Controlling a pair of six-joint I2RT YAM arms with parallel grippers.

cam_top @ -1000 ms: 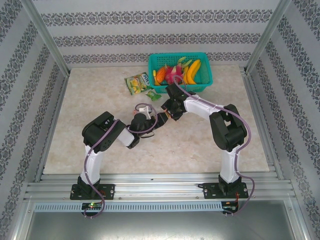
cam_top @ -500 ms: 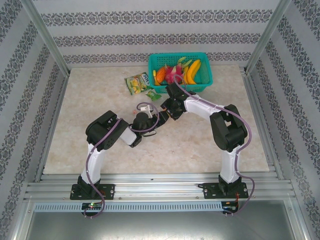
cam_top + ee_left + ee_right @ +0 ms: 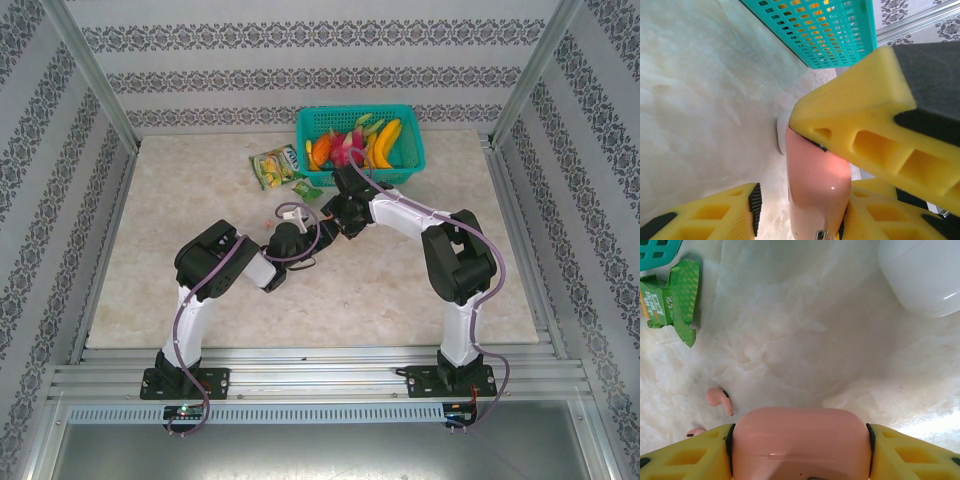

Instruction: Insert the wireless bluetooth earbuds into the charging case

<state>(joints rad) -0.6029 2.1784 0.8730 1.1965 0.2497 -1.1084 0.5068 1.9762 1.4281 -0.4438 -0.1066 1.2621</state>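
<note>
clamping the pink charging case point(image 3: 800, 432) is the right gripper point(image 3: 800, 447); left gripper point(image 3: 800, 215) straddles it, fingers parted

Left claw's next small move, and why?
Probably close the left claw onto the pink pebble-shaped plastic charging case: it sits between that claw's fingers with a gap on one side, while the right claw clamps it.

Lid shut: pink charging case point(image 3: 800, 440); two pink earbuds point(image 3: 719, 399) lying loose just beside it; white case point(image 3: 920, 275) well apart.
</note>
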